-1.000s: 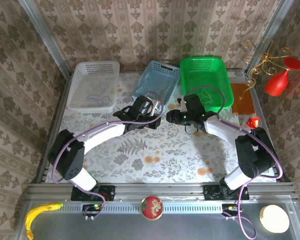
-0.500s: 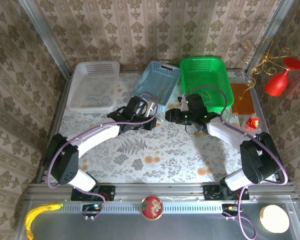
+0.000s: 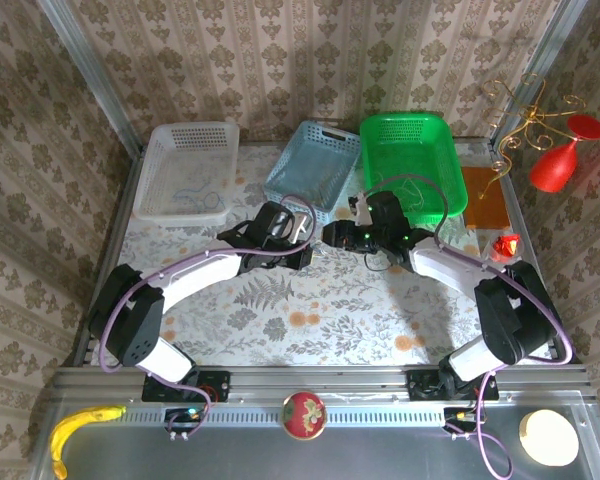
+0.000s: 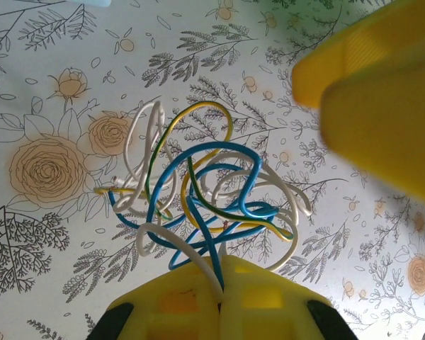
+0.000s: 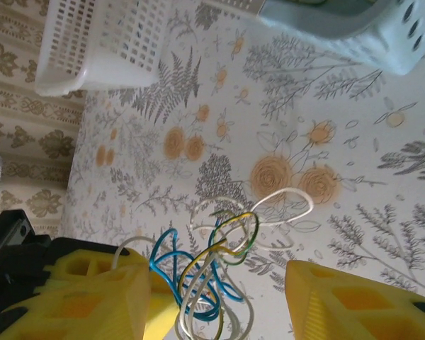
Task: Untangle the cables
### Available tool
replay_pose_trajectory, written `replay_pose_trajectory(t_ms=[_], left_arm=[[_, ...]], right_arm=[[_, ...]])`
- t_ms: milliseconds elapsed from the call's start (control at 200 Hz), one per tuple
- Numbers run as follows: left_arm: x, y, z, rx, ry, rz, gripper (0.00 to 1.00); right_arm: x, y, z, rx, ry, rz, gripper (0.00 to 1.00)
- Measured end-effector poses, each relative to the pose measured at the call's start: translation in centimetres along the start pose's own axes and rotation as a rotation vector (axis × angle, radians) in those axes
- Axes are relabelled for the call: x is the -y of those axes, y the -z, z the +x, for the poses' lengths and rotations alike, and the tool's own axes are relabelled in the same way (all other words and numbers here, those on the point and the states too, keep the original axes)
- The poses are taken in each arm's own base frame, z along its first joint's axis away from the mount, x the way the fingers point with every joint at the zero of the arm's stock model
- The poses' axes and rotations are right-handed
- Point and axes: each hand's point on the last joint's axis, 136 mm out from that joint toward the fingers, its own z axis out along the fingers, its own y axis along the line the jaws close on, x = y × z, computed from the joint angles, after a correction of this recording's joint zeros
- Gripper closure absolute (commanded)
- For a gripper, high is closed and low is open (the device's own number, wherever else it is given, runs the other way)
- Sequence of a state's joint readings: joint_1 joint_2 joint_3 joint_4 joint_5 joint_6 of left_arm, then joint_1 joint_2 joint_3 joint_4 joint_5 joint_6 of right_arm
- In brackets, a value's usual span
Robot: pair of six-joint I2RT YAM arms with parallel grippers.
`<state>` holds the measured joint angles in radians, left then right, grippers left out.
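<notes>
Worktop (image 3: 330, 310): a floral sheet, with both arms reaching in toward its middle.
Cables (image 4: 205, 202): a loose knot of thin blue, white and yellow-green strands. It hangs just above the floral worktop, between the two end effectors and in front of the blue basket (image 3: 315, 160).
Left end effector (image 4: 221, 273): closed, its yellow fingers pressed together on strands of the cables. A white strand and a blue one run straight into the seam between the pads.
Right end effector (image 3: 330, 234): open. In the right wrist view its yellow fingers stand well apart, with the lower part of the knot in the gap. The pictures do not show whether either finger touches a strand.
Change, left arm: a second ago its end effector sat close to the near corner of the blue basket. It now lies a little nearer the arm bases, away from that corner.
Change, right arm: its end effector has moved slightly leftward, so the two tips are closer together than before.
Unchanged: the white basket (image 3: 185, 170), the blue basket and the green basket (image 3: 410, 150) stay in a row along the far edge.
</notes>
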<state>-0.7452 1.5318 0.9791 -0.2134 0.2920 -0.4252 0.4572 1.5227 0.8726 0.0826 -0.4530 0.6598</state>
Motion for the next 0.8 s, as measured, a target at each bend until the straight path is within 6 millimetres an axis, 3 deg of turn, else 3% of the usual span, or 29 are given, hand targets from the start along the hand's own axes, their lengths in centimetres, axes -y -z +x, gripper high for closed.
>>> replay_pose_trajectory(t_ms=[335, 645, 800], left_arm=[[0.0, 0.0, -0.1, 0.004, -0.001, 0.002, 0.97], [0.1, 0.0, -0.2, 0.010, 0.001, 0.005, 0.81], [-0.4, -0.3, 0.1, 0.020, 0.023, 0.019, 0.78]], right_arm=[[1.2, -1.9, 3.6, -0.071, -0.057, -0.020, 0.53], [1.4, -2.7, 4.0, -0.071, -0.090, -0.043, 1.00], [2.0, -3.1, 3.9, -0.068, -0.105, -0.040, 1.00]])
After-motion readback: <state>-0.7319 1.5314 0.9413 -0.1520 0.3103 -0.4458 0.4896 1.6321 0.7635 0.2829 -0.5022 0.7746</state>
